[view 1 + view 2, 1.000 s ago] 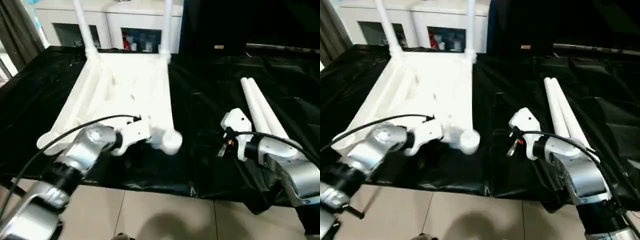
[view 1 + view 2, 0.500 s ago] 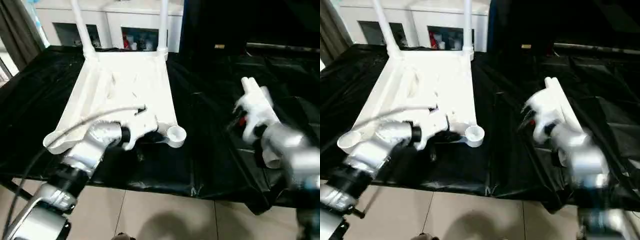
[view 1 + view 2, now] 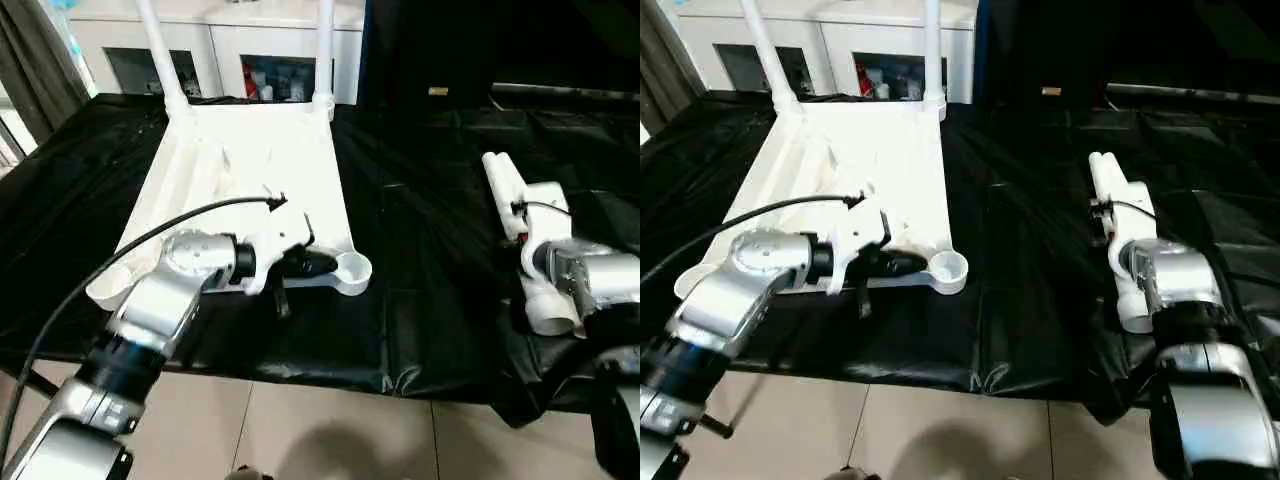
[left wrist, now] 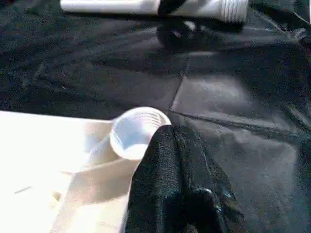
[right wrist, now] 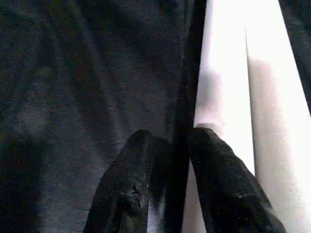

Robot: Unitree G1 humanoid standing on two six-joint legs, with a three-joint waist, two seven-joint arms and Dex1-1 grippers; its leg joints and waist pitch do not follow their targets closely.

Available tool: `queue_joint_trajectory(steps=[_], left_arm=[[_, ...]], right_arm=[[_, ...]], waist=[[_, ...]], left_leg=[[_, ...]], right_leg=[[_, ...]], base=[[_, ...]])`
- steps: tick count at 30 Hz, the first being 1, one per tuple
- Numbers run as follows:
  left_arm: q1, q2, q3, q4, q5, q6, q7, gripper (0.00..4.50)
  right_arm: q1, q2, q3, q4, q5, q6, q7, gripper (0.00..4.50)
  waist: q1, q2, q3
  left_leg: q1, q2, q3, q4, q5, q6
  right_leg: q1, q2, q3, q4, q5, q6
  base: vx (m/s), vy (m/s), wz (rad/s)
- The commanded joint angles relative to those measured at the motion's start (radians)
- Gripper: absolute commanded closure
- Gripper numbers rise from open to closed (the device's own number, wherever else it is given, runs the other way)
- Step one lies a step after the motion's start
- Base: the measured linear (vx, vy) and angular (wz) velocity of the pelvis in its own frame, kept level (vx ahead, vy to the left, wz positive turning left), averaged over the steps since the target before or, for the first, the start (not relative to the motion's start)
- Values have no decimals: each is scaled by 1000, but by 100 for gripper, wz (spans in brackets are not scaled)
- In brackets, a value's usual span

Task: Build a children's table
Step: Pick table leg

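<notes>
Left gripper (image 4: 172, 145), fingers pressed together, beside tabletop's (image 3: 250, 170) near corner socket (image 3: 352, 267); right gripper (image 5: 175, 145), slightly spread, at loose legs (image 3: 1118, 240) by the black sheet's (image 3: 430, 300) right edge.

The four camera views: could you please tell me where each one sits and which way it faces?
Left eye and right eye views: on the head, facing forward and down at the white plastic ribbed tabletop on black sheeting; both silver forearms show.
Left wrist view: along the left pincer, at the round threaded corner socket.
Right wrist view: along the right pincer, at the white tubular legs.
Shared: head and left wrist views both show that socket.
</notes>
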Motion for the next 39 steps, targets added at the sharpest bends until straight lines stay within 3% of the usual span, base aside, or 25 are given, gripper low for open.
queue_joint_trajectory(steps=[1,7,11,12,15,18,19,21,22,23,24,26,27,29,30,31,34,37,39], left_arm=[[6,15,-8,-30,-8,18,-6,450],[17,23,-4,-55,-8,36,-5,450],[19,31,-3,-59,2,41,-6,450],[16,31,0,-54,3,39,-4,450],[15,26,9,-45,4,29,9,450],[7,-41,83,4,6,-12,159,450],[9,-78,127,30,8,-50,252,450],[10,-100,155,47,9,-74,311,450],[53,-197,278,83,14,-96,577,450],[58,-199,281,80,16,-97,586,450],[97,-216,299,59,33,-110,652,450],[133,-225,302,34,50,-116,682,450],[163,-229,296,6,62,-101,690,450],[184,-234,292,-13,69,-88,695,450],[205,-236,268,-27,87,-91,690,450],[205,-236,268,-27,87,-91,690,450],[196,-197,186,-44,83,-107,582,450],[183,-164,153,-56,85,-96,522,450],[177,-151,150,-87,59,-51,475,450]], right_arm=[[-23,-10,12,46,-21,2,-20,283],[-60,-3,-22,98,-13,-75,-34,231],[-88,-1,-46,91,14,-91,-17,208],[-97,-5,-51,83,22,-93,-7,194],[-94,-9,-64,56,38,-102,10,169],[-47,7,-78,-65,69,-155,48,143],[-16,16,-78,-122,71,-185,44,143],[3,22,-79,-158,72,-203,41,143],[124,57,-83,-355,67,-251,-5,143],[130,59,-83,-364,67,-248,-8,143],[178,76,-85,-436,67,-212,-32,143],[213,89,-83,-486,63,-162,-54,143],[237,97,-74,-518,58,-132,-64,143],[255,107,-72,-542,58,-117,-70,143],[262,123,-104,-566,135,-51,-21,143],[262,123,-104,-566,135,-51,-21,113],[203,77,-105,-490,86,-19,-51,99],[147,40,-99,-406,60,-2,-57,71],[105,12,-95,-334,50,23,-48,55]], waist=[[-2,-15,-76],[0,-15,-76],[-2,-12,-76],[-2,-7,-76],[-1,-8,-78],[-1,-9,-80],[-2,-3,-78],[0,-8,-82],[0,-3,-77],[-2,-9,-78],[-2,-9,-83],[-6,-8,-83],[-9,-1,-81],[-12,-1,-77],[-14,1,-74],[-14,1,-74],[-14,-6,-71],[-13,-2,-72],[-17,-7,-74]], left_leg=[[19,13,-5,-54,-134,1],[18,14,-6,-54,-142,-4],[18,14,-6,-54,-142,0],[17,13,-7,-54,-144,-2],[18,13,-6,-53,-138,4],[15,13,-8,-52,-136,10],[16,12,-6,-51,-142,12],[14,11,-10,-51,-133,19],[11,12,-8,-50,-137,23],[14,14,-8,-48,-134,25],[10,11,-13,-51,-110,41],[11,10,-12,-51,-106,50],[14,12,-12,-53,-127,45],[17,13,-12,-57,-173,29],[19,14,-14,-61,-212,21],[19,14,-14,-61,-212,21],[22,15,-15,-64,-233,3],[21,12,-14,-62,-211,-10],[16,10,-12,-58,-188,-10]], right_leg=[[53,-40,38,-68,-124,-239],[52,-41,39,-68,-134,-227],[52,-38,37,-65,-117,-231],[52,-38,37,-66,-116,-232],[53,-37,37,-64,-94,-236],[57,-37,36,-63,-69,-237],[54,-35,37,-66,-68,-234],[62,-37,36,-64,-43,-226],[59,-31,37,-69,-44,-207],[60,-31,39,-69,-21,-203],[66,-33,35,-65,-15,-197],[60,-32,34,-70,-45,-193],[55,-31,34,-75,-93,-196],[50,-32,34,-85,-174,-181],[47,-33,35,-91,-226,-165],[47,-33,35,-91,-226,-165],[38,-36,36,-98,-278,-147],[38,-35,36,-92,-256,-153],[45,-37,37,-84,-217,-165]], base=[[0,0,0],[0,0,0],[0,0,0],[0,0,0],[0,0,0],[0,0,0],[0,0,0],[0,0,0],[0,0,0],[0,0,0],[0,0,0],[0,0,0],[0,0,0],[0,0,0],[0,0,0],[0,0,0],[0,0,0],[0,0,0],[0,0,0]])
